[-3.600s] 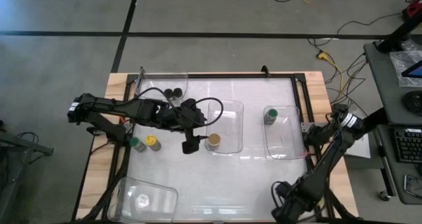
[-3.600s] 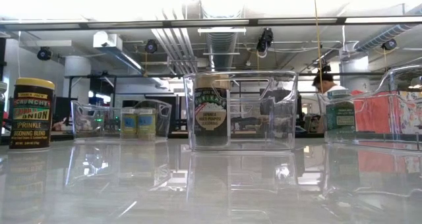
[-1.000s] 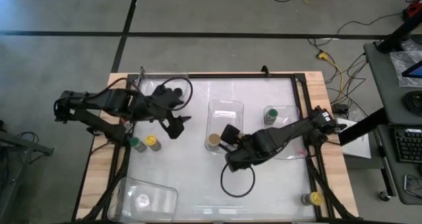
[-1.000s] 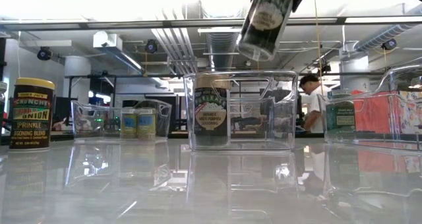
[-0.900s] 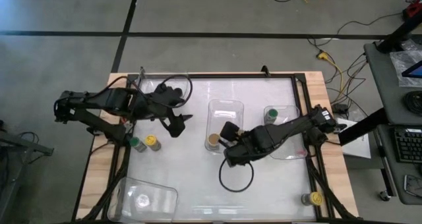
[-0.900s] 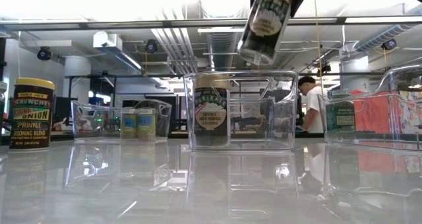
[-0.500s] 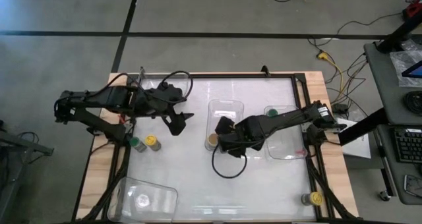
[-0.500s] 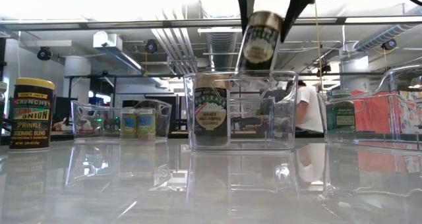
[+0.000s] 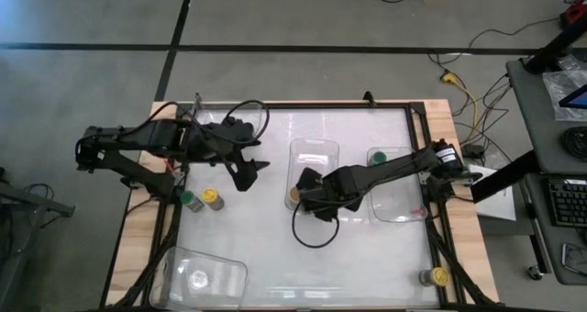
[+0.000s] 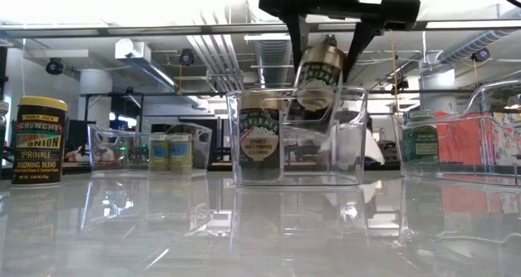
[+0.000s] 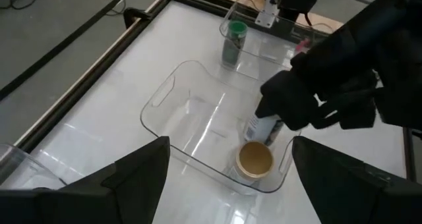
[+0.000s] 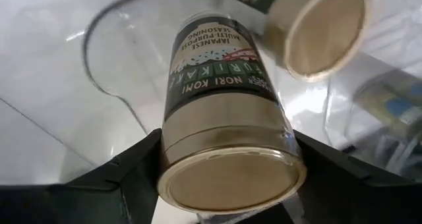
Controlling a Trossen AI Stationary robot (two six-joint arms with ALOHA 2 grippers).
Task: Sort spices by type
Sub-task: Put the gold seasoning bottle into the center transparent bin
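Note:
My right gripper [image 10: 324, 47] is shut on a tan-lidded spice jar [image 10: 317, 75] and hangs over the clear middle bin [image 9: 315, 150]. The jar's lower end dips below the bin's rim. A second tan-lidded jar [image 11: 255, 159] stands upright on the bin's floor beside it. My left gripper [image 9: 249, 171] hovers open, left of that bin, touching nothing. A green-lidded jar [image 9: 376, 157] stands in the right bin. A green jar [image 9: 190, 200] and a yellow jar [image 9: 212, 197] stand on the table near the left arm. Another yellow jar [image 9: 438, 276] stands at the near right corner. My right gripper pinches the jar at its tan lid end [image 12: 227, 159] between the two fingers [image 12: 128, 178], coming from above and pointing down. The jar hangs tilted below the fingers, label end lowest [image 10: 309, 98], inside the middle bin's walls and clear of its floor.
A clear bin [image 9: 216, 117] sits at the far left under the left arm's cable. Another clear bin [image 9: 204, 275] lies at the near left corner. The right bin [image 9: 394, 188] stands close beside the right arm. My right arm's black cable loops over the table [image 9: 312, 234].
My right gripper has carried the tan-lidded jar toward the table's left and far side, over the middle bin, and down, so the jar's lower end now sits below the bin's rim. The jar has stayed tilted in the hold. My left gripper has shifted and risen a little.

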